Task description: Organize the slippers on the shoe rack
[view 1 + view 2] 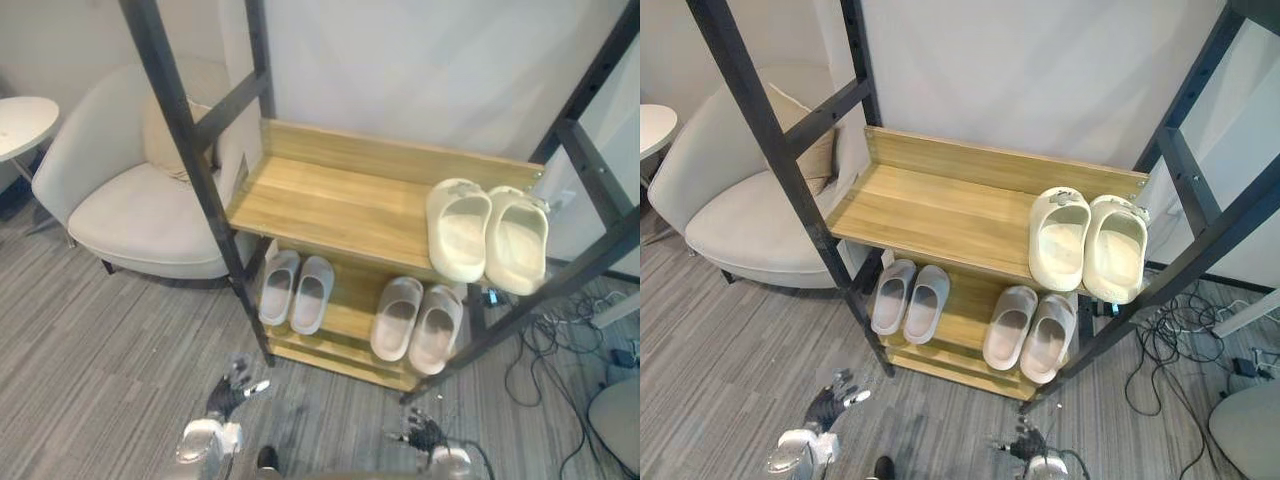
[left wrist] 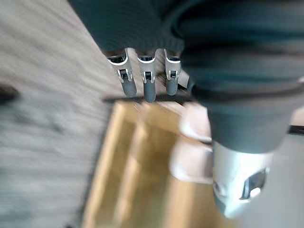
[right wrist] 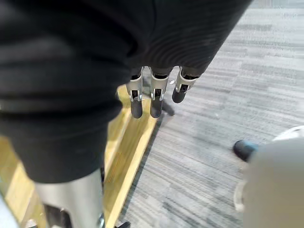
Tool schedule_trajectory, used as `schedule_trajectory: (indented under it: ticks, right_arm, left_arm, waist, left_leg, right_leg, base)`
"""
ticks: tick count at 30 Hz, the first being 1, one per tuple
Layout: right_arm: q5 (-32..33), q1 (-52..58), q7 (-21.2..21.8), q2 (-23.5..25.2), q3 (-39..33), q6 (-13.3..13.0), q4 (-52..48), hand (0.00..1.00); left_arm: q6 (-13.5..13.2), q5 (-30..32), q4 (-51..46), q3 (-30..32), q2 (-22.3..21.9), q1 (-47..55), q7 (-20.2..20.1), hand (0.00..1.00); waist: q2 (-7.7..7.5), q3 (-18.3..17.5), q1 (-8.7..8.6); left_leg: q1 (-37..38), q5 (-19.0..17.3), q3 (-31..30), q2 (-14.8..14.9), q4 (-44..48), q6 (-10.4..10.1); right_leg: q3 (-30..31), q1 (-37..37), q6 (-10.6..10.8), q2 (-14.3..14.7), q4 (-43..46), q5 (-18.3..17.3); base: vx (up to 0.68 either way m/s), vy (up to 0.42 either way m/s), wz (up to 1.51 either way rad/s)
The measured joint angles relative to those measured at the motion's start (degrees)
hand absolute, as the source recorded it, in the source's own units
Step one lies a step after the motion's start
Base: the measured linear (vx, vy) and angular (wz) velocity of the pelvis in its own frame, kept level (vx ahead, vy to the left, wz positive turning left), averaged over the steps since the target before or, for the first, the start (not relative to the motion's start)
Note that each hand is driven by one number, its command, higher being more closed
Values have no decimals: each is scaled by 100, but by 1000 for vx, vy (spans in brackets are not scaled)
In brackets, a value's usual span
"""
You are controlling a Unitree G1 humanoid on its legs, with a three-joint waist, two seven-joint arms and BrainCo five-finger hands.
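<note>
The shoe rack has a black frame and wooden shelves. A cream pair of slippers point(image 1: 487, 235) lies at the right end of the top shelf point(image 1: 330, 200). On the lower shelf point(image 1: 345, 320) a pale grey pair point(image 1: 296, 290) lies at the left and a beige pair point(image 1: 417, 322) at the right. My left hand point(image 1: 228, 395) hangs low over the carpet before the rack's left front leg, fingers point(image 2: 149, 85) straight and empty. My right hand point(image 1: 425, 435) hangs low near the rack's right front leg, fingers point(image 3: 154, 97) relaxed, holding nothing.
A white armchair point(image 1: 130, 190) with a cushion stands left of the rack, with a round white table point(image 1: 20, 120) beyond it. Cables point(image 1: 560, 350) lie tangled on the grey carpet at the right. The top shelf's left half is bare wood.
</note>
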Motion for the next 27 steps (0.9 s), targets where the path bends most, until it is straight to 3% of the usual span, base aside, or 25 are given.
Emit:
schedule_trajectory:
  ticks: [8,15,18,21,22,23,25,27]
  right_arm:
    - [-7,-74,-24,32,-22,-13,2,0]
    - [-65,-241,-104,67,-86,-11,48,0]
    - [-202,-295,-134,74,-227,1,95,0]
    - [-222,-326,-132,95,-176,3,80,0]
    - [-223,-350,-130,134,-147,1,78,0]
    - [-223,-337,-132,154,-142,-8,63,0]
    - [-217,-282,-130,152,-99,-62,-7,0]
    - [-215,-270,-133,143,-54,-67,9,0]
  left_arm:
    - [5,854,711,23,-246,-110,383,0]
    - [3,890,937,22,-351,-224,502,0]
    - [3,910,937,14,-410,-183,523,0]
    - [1,909,937,3,-436,-125,591,0]
    - [3,910,935,-10,-397,-120,604,0]
    - [2,910,924,-22,-409,-126,605,0]
    - [-6,910,918,-59,-394,-257,619,0]
    - [-5,910,918,-61,-389,-344,624,0]
  waist:
    - [37,65,-21]
    - [83,197,-17]
    - [-3,264,16]
    - [32,360,32]
    - [-4,401,27]
    - [-10,399,2]
    - [-50,408,-44]
    - [-40,414,-53]
  left_leg:
    - [27,-31,20,-13,0,-14]
    - [44,-59,21,-34,1,9]
    - [168,-250,44,-172,2,69]
    - [290,-309,-86,-168,36,130]
    - [362,-323,-313,-152,44,166]
    - [350,-339,-414,-145,76,190]
    - [-22,-460,-1058,-130,510,226]
    - [-251,-479,-1446,-177,661,194]
  right_leg:
    - [30,-16,22,-31,89,-61]
    - [34,-57,42,-90,238,-140]
    - [148,-380,112,-483,1337,-592]
    - [621,-1046,-51,-780,3095,-475]
    - [1146,-1412,-192,-811,3933,-219]
    - [1330,-1566,-213,-782,4122,-215]
    - [2162,-1729,-91,-283,3839,-996]
    - [2720,-1779,-57,35,3206,-1104]
  base:
    - [0,0,0]
    - [0,0,0]
    - [18,62,-5]
    - [6,93,27]
    - [26,44,52]
    - [38,3,90]
    - [15,-61,138]
    - [-8,-115,143]
